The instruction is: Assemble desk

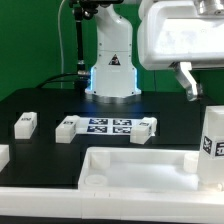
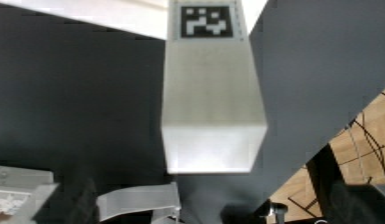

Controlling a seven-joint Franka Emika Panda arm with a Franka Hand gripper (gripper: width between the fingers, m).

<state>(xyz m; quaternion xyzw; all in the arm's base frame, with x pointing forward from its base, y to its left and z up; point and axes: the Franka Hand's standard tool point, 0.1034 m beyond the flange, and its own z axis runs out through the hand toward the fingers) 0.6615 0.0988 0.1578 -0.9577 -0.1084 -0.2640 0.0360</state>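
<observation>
Desk panel (image 1: 100, 158) is nearest, white and rimmed, lying flat along the front of the black table (image 1: 40, 100). It fills the foreground from the middle over to the exterior view's right.

Gripper (image 1: 190, 88) hangs from the big white arm (image 1: 180, 30) at upper right, above the panel's right end. The jaws are spread. The exterior view only shows a grey slanted piece. The wrist view shows one pale grey finger (image 2: 136, 203) low in the shot. The finger doesn't appear to touch anything.

Upright leg (image 1: 212, 135) (image 2: 214, 90) is just below and beside the gripper, white and square in section. It stands at the panel's right end, apart from the fingers. Its square top end faces the wrist camera. There's a black-and-white tag (image 1: 207, 148) (image 2: 207, 20) on its side, and the white panel shows behind it in the wrist view.

Marker board (image 1: 105, 126) lies flat mid-table behind the panel. Right-end leg (image 1: 146, 128) lies just beside the board's right end and left-end leg (image 1: 67, 129) just beside its left end. Far-left leg (image 1: 25, 123) lies further left, well apart from the board.

Robot base (image 1: 110, 65) stands behind the board with a blue glow at its foot.
</observation>
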